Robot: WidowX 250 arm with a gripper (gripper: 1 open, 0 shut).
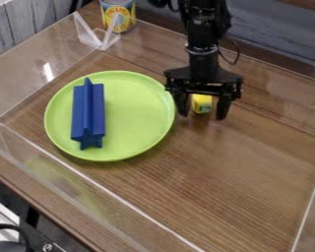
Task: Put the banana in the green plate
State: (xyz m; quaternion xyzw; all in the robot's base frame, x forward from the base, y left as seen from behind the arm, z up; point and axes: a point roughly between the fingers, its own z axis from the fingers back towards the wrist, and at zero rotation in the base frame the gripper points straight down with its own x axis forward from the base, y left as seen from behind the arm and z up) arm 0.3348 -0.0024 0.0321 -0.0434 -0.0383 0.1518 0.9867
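Observation:
The small yellow banana [201, 101] lies on the wooden table just right of the green plate [137, 120]. My gripper [203, 104] has come down over the banana with its black fingers [180, 102] standing wide apart, one on each side of it. The jaws are open and do not grip the fruit. Much of the banana is hidden behind the gripper's crossbar. The lime-green plate sits at the left-centre of the table.
A long blue block [88, 111] lies on the left half of the plate. A yellow printed can [117, 16] stands at the back left. Clear plastic walls [91, 36] ring the table.

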